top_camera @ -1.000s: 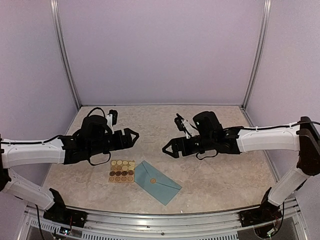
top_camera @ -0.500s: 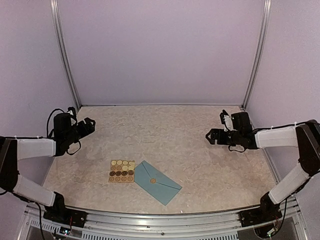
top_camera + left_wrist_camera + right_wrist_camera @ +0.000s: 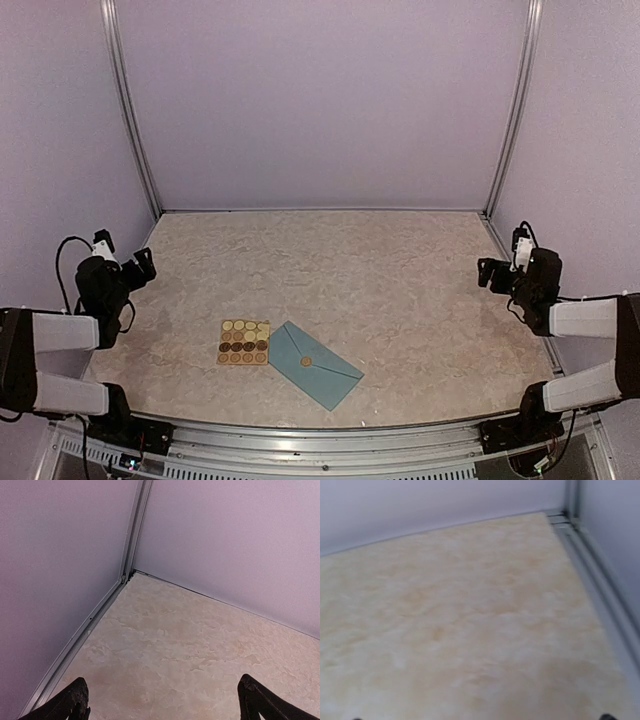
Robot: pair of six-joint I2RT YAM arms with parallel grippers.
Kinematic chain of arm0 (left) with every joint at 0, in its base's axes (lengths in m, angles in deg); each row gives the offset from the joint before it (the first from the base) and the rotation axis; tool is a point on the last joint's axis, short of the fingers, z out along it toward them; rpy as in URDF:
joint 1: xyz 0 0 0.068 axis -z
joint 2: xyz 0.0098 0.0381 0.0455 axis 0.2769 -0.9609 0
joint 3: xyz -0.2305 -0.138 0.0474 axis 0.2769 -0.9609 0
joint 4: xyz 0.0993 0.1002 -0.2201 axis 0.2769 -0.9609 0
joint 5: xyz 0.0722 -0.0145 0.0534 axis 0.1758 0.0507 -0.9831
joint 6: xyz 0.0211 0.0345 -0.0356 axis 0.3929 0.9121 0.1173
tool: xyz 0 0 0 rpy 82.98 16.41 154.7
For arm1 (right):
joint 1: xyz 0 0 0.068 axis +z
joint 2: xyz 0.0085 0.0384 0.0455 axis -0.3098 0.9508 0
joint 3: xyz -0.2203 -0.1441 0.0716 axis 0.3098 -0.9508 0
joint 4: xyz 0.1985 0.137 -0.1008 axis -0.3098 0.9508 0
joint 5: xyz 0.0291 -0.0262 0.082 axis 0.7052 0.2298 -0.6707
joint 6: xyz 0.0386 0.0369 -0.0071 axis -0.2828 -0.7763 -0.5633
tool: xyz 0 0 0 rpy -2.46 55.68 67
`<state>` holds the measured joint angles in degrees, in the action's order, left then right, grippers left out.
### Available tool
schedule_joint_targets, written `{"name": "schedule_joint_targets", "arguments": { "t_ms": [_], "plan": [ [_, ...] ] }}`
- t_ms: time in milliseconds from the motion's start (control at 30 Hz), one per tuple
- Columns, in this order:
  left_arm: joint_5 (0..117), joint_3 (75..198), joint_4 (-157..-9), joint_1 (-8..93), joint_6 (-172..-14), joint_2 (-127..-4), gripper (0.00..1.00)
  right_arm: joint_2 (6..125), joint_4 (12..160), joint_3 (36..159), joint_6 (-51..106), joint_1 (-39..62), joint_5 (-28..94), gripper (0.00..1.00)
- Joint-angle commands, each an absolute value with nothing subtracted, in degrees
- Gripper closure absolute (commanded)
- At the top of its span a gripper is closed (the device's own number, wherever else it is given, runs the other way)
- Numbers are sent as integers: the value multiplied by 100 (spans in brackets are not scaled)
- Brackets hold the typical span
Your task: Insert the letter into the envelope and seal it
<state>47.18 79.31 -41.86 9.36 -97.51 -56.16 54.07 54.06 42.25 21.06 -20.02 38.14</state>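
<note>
Teal-blue pointed-flap paper envelope (image 3: pixel 315 364) flat at six o'clock on the cream marbled bench (image 3: pixel 350 270). Light, thin, bendy, hard to lift flat; best pinched at a corner. Tan sheet of round stickers (image 3: pixel 245 342) just beside, at nine o'clock. Left fingers (image 3: pixel 75 702) at nine o'clock and right fingers (image 3: pixel 492 272) at three o'clock spread wide, holding nothing.

No writing, label, brand or number can be read in any view. The envelope (image 3: pixel 325 372) and the sticker sheet (image 3: pixel 245 342) beside it are too small to show any print.

Black left claw (image 3: pixel 143 263) and right claw (image 3: pixel 487 273); white arm shells (image 3: pixel 62 330); black looping cables (image 3: pixel 59 262).
</note>
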Motion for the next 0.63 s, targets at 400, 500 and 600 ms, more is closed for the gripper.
{"name": "schedule_joint_targets", "arguments": {
  "t_ms": [400, 500, 600],
  "plan": [
    [4544, 7729, -3466, 909, -9453, -5760, 1, 5095, 4298, 3759, 2397, -2049, 4580, 1],
    [4534, 7712, -3463, 911, -9446, -5739, 1, 5098, 4293, 3751, 2385, -2047, 4580, 0],
    [4514, 7691, -3436, 913, -9473, -5709, 1, 5118, 4265, 3750, 2390, -2050, 4606, 1]
  ]
}}
